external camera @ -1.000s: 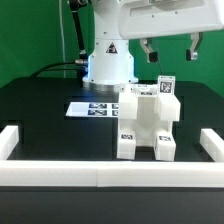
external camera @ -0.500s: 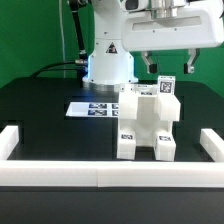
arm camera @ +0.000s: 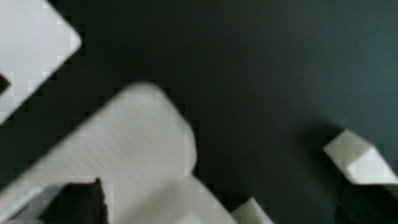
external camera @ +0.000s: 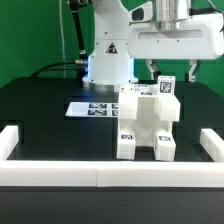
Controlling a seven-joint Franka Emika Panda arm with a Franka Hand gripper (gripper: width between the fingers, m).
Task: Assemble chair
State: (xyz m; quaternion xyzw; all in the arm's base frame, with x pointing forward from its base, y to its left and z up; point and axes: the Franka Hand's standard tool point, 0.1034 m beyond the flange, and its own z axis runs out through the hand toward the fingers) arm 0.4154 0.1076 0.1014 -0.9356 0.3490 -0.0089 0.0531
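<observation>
The chair [external camera: 147, 122] is a chunky white blocky piece with black-and-white tags, standing on the black table in front of the robot base. My gripper [external camera: 172, 70] hangs just above its upper right part in the exterior view, with its two fingers spread apart and nothing between them. One fingertip [external camera: 153, 68] is over the chair's top and the other is off to the exterior view's right of the tagged top corner. The wrist view is blurred and shows a large white surface of the chair [arm camera: 134, 150] close below against the dark table.
The marker board [external camera: 95, 107] lies flat behind the chair on the exterior view's left. A white rail [external camera: 110, 176] borders the table's front, with raised ends at both sides. The robot base [external camera: 108, 62] stands at the back.
My gripper has come down a little above the chair's upper right part. It stays open. The chair has not moved.
</observation>
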